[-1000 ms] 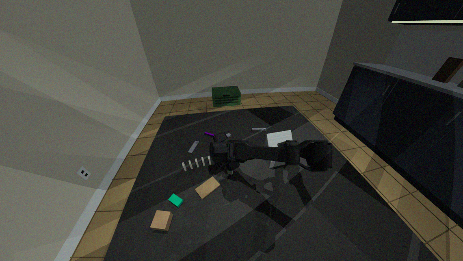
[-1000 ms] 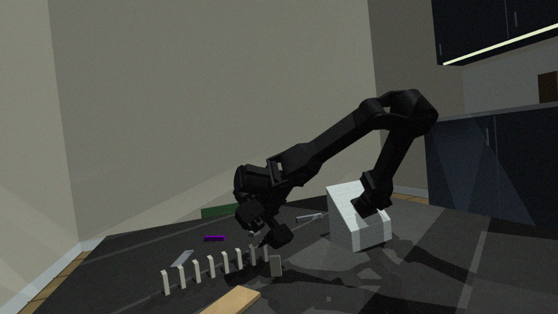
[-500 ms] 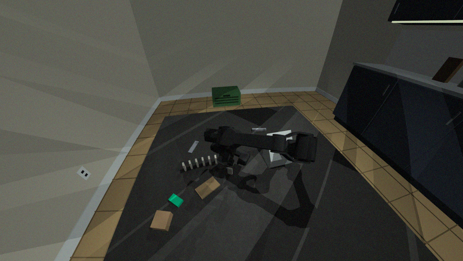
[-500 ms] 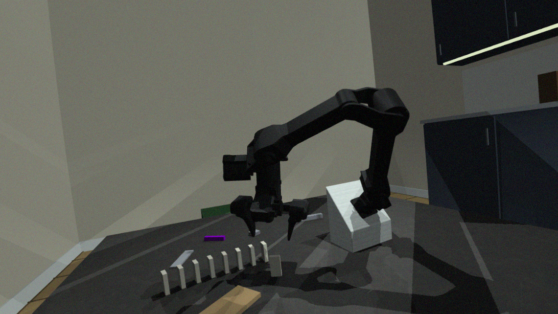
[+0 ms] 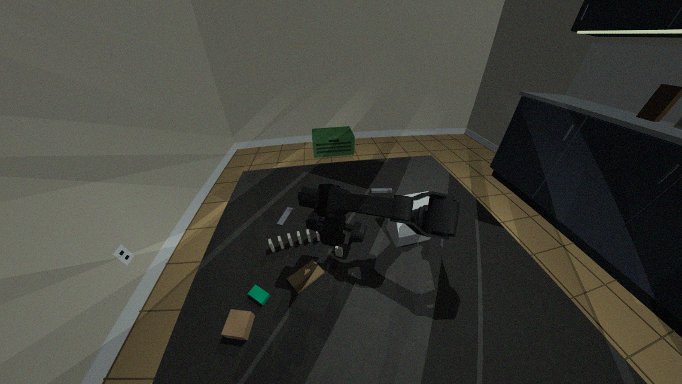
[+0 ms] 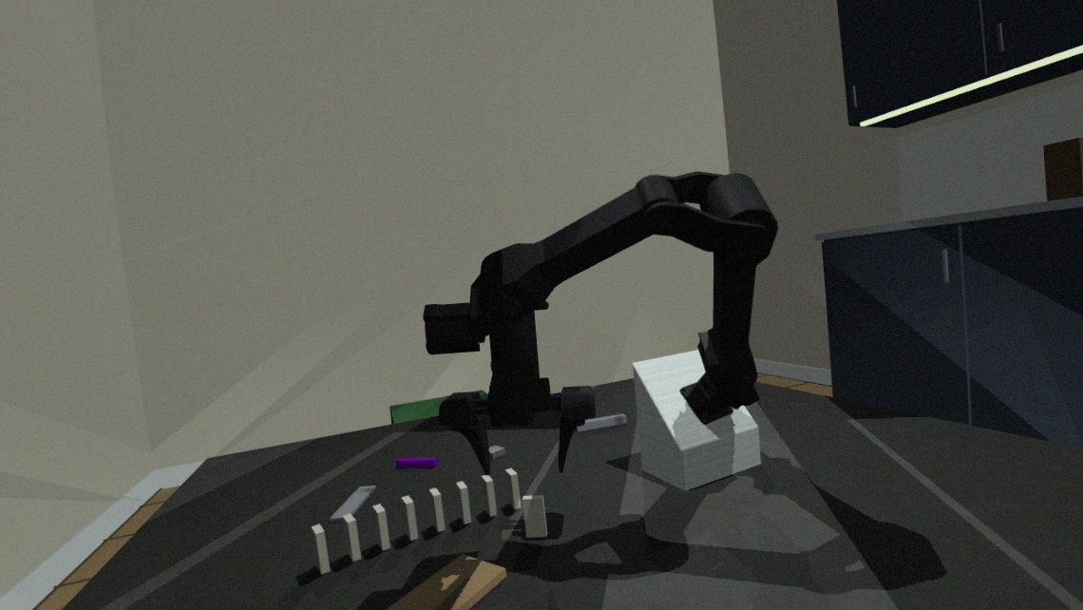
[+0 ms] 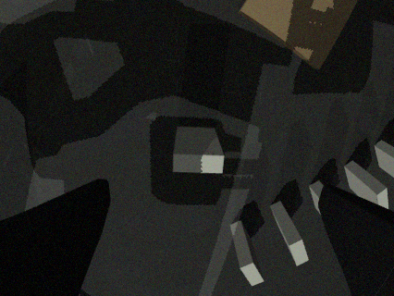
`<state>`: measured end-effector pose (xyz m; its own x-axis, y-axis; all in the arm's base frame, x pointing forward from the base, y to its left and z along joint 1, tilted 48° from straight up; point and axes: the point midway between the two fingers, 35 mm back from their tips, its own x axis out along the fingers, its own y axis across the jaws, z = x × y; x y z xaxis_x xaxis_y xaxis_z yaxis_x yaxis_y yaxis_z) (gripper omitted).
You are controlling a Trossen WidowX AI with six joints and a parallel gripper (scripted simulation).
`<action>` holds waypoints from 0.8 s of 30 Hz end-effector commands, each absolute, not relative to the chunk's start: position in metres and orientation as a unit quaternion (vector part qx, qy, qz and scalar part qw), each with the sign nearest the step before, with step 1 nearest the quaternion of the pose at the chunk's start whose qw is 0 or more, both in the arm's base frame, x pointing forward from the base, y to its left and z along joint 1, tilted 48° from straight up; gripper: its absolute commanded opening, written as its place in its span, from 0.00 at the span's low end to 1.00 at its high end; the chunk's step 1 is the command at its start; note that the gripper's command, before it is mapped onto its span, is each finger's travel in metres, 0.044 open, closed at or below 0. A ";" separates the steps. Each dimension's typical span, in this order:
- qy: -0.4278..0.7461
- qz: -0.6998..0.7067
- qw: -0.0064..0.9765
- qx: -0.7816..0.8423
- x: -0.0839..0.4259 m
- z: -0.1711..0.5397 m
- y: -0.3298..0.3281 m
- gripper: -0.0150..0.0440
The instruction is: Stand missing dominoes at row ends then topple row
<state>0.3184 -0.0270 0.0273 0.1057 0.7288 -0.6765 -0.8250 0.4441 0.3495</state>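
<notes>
The gripper [image 6: 524,471] [image 7: 219,195] is pointing down above the far right end of the row [image 6: 411,518], its jaws spread wide with nothing between them. Eight white dominoes are standing in that row, running from near left to far right. A separate domino [image 5: 338,250] [image 6: 535,516] [image 7: 198,149] is standing upright near the row's right end, on the near side, turned differently from the others. The wood block [image 5: 305,276] [image 6: 448,581] [image 7: 301,29] is lying nearer still. The purple bar [image 6: 416,463] is lying beyond the row, left of the gripper.
</notes>
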 end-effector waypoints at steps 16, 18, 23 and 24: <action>0.416 0.532 0.735 -0.050 0.317 -0.008 0.018 1.00; 0.416 0.532 0.735 -0.050 0.317 -0.008 0.018 1.00; 0.416 0.532 0.735 -0.050 0.317 -0.008 0.018 0.78; 0.416 0.532 0.735 -0.050 0.317 -0.008 0.018 0.73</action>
